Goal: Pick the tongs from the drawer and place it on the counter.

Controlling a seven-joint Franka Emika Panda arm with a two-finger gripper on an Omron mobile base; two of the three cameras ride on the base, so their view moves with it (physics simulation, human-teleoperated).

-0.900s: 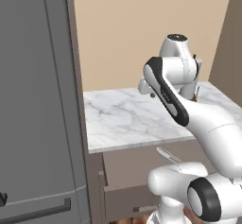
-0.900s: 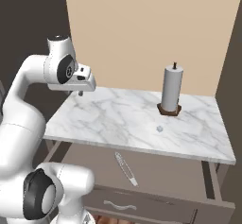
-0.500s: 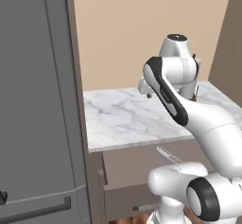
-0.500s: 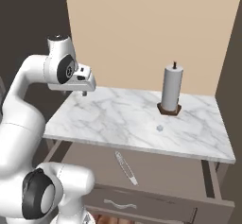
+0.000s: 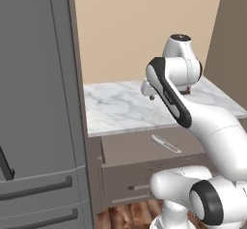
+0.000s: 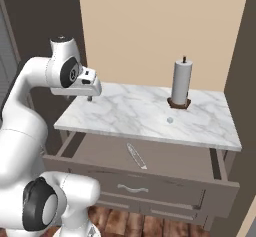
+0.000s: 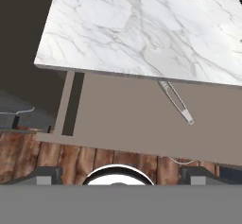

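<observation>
The drawer (image 6: 165, 161) stands pulled out below the white marble tabletop (image 6: 145, 116), and the tongs (image 6: 135, 155) lie loose on its floor, at centre frame in the right base view and right of centre in the hand view, one end tucked under the tabletop's edge. The end effector (image 6: 90, 97) hangs above the tabletop's left end, upper left in the right base view, fingers apart and holding nothing. A paper-towel roll (image 6: 181, 82) stands upright at the tabletop's far right.
</observation>
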